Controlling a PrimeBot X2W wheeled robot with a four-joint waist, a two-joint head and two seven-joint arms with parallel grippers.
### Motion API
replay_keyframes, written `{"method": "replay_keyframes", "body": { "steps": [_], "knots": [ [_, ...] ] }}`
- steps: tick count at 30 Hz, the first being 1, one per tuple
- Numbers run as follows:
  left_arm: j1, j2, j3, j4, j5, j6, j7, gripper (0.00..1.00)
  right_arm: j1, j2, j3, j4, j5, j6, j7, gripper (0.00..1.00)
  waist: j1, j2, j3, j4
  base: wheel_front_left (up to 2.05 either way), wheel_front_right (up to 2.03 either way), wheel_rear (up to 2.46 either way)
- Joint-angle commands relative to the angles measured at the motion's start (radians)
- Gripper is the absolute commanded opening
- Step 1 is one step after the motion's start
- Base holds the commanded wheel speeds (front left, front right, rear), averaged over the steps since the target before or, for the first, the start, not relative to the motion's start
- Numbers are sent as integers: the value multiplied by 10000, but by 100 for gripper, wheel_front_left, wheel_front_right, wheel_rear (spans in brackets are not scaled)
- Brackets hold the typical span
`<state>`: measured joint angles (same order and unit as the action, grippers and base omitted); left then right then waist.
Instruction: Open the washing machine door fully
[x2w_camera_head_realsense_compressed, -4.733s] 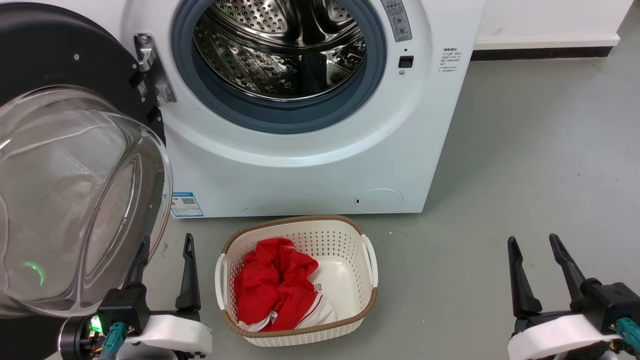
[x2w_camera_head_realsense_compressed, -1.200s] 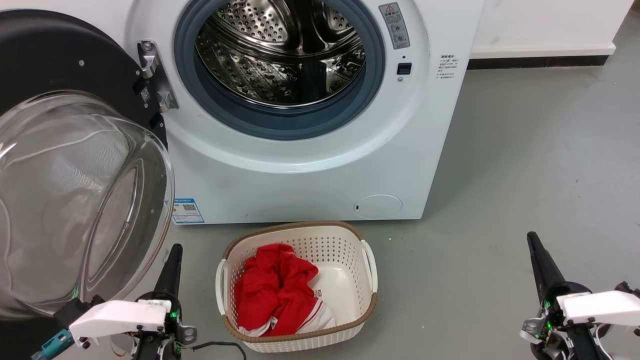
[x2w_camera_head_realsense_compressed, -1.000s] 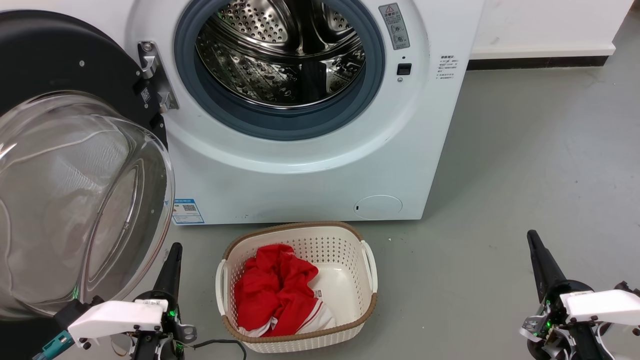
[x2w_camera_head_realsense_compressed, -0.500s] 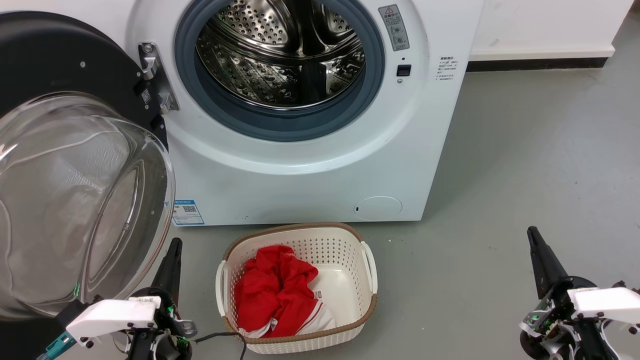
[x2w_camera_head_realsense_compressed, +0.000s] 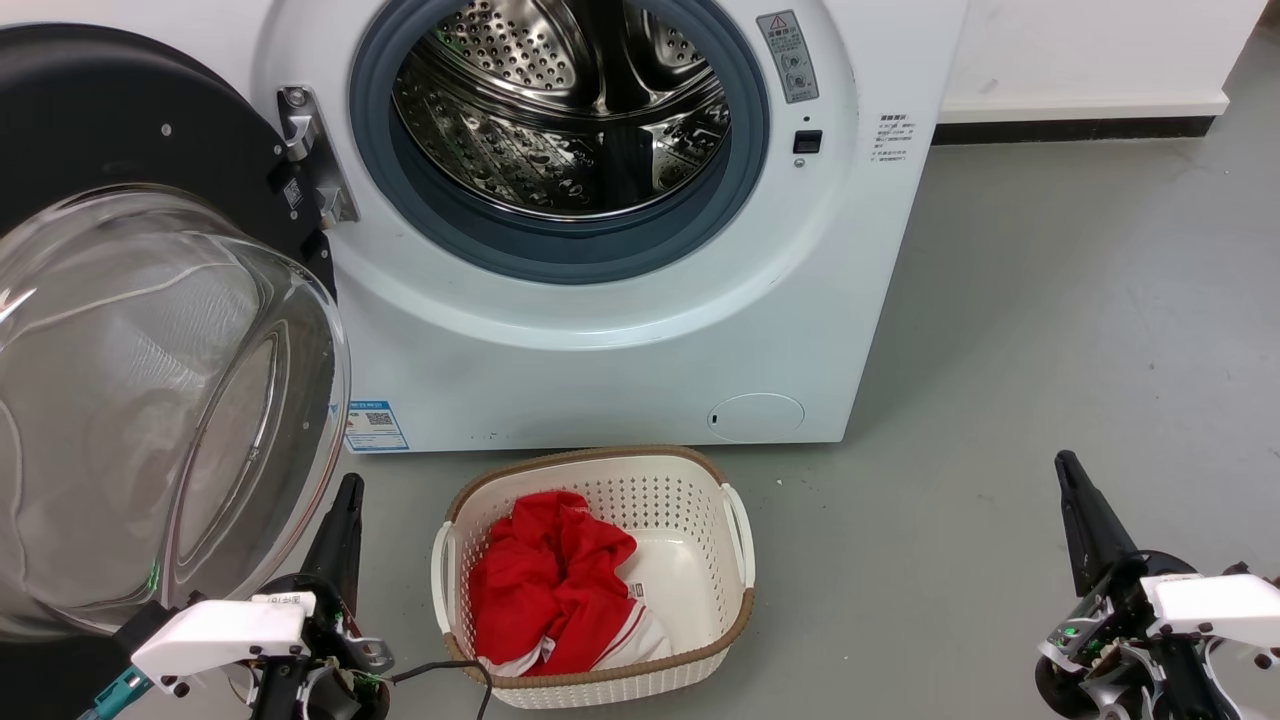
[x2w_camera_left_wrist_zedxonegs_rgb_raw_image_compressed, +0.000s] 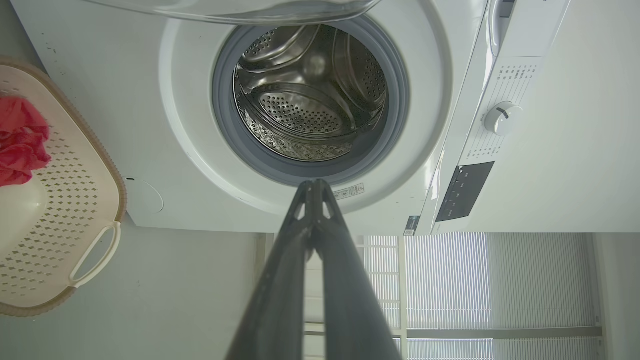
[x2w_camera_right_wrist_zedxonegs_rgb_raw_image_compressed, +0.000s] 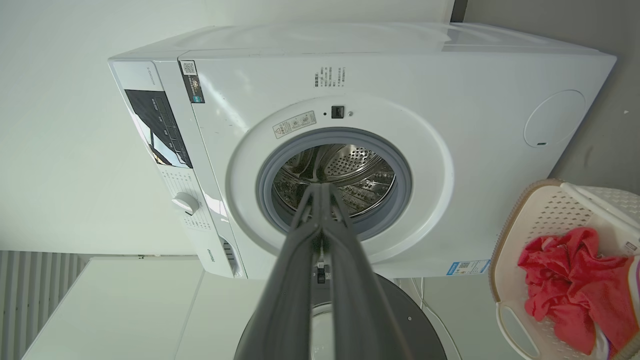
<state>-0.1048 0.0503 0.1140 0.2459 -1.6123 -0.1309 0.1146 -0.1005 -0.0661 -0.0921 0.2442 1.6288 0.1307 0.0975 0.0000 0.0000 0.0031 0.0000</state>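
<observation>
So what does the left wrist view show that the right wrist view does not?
Left wrist view: the clear glass bowl of the washing machine door. Right wrist view: that door's black frame and the blue label. Both: the steel drum, the dial, the basket with red cloth, and a shut gripper: the left gripper, the right gripper.
</observation>
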Motion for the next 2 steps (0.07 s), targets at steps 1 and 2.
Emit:
{"method": "replay_keyframes", "body": {
  "steps": [1,2],
  "knots": [
    [-81,-18,33,8,-7,-27,30,0,-125,13,-26,15,17,0,19,0,0,0,0,0,0,0,0],
    [-81,-18,33,8,-8,-27,30,0,-123,15,-28,15,13,0,23,0,0,0,0,0,0,0,0]
  ]
}}
